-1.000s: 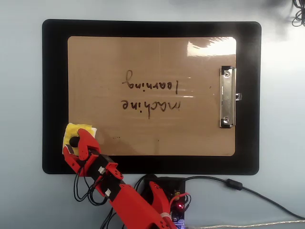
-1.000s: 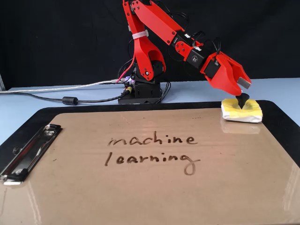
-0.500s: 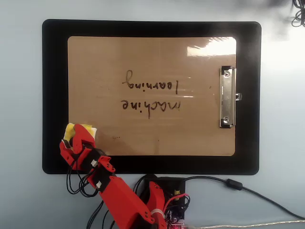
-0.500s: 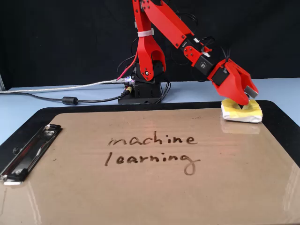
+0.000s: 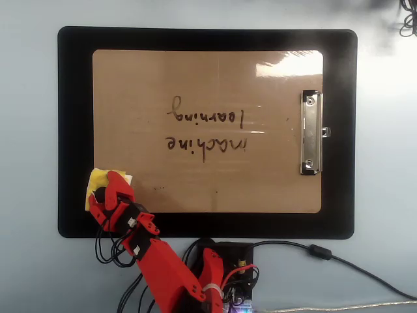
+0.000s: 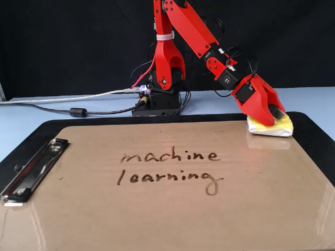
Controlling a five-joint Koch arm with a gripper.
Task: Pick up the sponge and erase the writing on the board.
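Down at the board's [image 6: 172,209] corner, the red gripper [image 6: 272,116] sits pressed onto the sponge [image 6: 273,127], its jaws closed around the top of the yellow pad where the knob would be, though the knob itself is hidden. In the overhead view the sponge [image 5: 96,180] pokes out from under the gripper [image 5: 112,184], overlapping the board's [image 5: 208,72] edge and the black mat [image 5: 75,130]. Out from the gripper toward the middle of the board, well apart from it, the writing [image 6: 170,167] "machine learning" stands whole in two lines. Farther still, at the board's opposite end, lies the silver clip [image 5: 311,132].
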